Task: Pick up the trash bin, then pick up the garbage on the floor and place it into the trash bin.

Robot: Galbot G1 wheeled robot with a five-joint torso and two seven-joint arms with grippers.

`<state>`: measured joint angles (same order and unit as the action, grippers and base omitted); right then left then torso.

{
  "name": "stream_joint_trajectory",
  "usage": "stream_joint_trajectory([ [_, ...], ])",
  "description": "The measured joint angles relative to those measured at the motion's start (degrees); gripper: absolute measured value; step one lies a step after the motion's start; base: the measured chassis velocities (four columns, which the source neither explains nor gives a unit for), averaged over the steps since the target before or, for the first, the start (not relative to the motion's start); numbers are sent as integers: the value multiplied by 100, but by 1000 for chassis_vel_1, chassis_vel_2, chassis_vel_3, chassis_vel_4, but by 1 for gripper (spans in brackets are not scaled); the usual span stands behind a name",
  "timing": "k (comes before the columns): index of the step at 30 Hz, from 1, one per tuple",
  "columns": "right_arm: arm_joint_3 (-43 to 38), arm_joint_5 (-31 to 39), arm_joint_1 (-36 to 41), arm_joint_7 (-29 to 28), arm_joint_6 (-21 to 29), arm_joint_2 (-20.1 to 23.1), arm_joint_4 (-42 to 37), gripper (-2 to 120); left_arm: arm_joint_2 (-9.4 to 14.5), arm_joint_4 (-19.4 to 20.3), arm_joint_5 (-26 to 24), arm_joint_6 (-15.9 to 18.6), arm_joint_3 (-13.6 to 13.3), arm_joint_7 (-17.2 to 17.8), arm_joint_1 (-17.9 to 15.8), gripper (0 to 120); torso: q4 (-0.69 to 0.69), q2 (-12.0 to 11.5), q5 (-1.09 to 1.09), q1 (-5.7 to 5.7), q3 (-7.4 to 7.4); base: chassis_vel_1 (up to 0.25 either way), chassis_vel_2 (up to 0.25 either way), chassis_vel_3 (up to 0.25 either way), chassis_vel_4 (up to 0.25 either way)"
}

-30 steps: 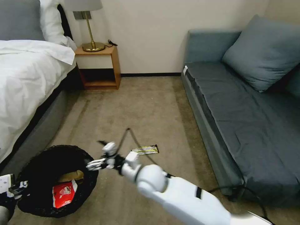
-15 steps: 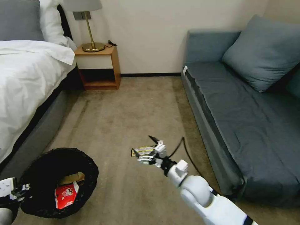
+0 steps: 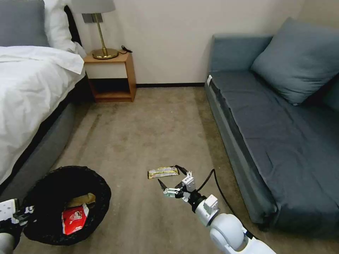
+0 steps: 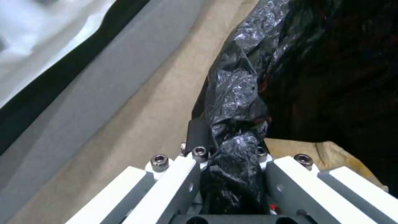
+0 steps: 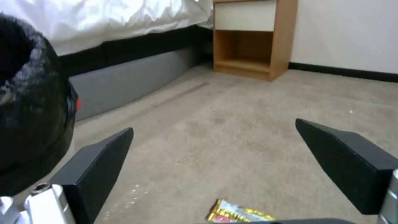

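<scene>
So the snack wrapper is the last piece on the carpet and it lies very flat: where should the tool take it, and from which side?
Probably from the right side, with the tool nearly level, at the right end of the gold-black snack wrapper. It lies flat on the carpet as a long strip. The open right tool hangs just short of it.
</scene>
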<state>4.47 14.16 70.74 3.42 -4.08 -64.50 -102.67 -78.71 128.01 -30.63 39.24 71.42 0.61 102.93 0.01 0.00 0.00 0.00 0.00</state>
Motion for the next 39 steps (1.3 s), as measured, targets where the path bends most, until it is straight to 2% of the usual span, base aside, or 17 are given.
stream_joint_trajectory([
  [13,268,-90,-252,5,121,66,423,100,20,-97,-6,-14,15,-13,-49,3,-1,0,0,0,1,-199,200,196,-201],
  [19,497,-289,-468,108,308,118,805,100,3,-146,-4,-14,14,-14,-80,3,-2,0,0,0,1,-157,147,157,-154],
  [24,750,-192,-754,250,430,145,1166,100,7,-179,-3,-14,13,-15,-86,3,-1,0,-1,0,1,-138,119,140,-124],
  [30,1328,-40,-1474,913,906,149,1989,100,-21,-186,14,-14,20,-14,-78,3,0,0,0,0,0,-40,22,22,-40],
  [39,2001,-212,-2152,1434,937,21,2829,100,-60,-124,25,-15,83,-10,-77,3,0,0,-1,0,0,0,0,0,0],
])
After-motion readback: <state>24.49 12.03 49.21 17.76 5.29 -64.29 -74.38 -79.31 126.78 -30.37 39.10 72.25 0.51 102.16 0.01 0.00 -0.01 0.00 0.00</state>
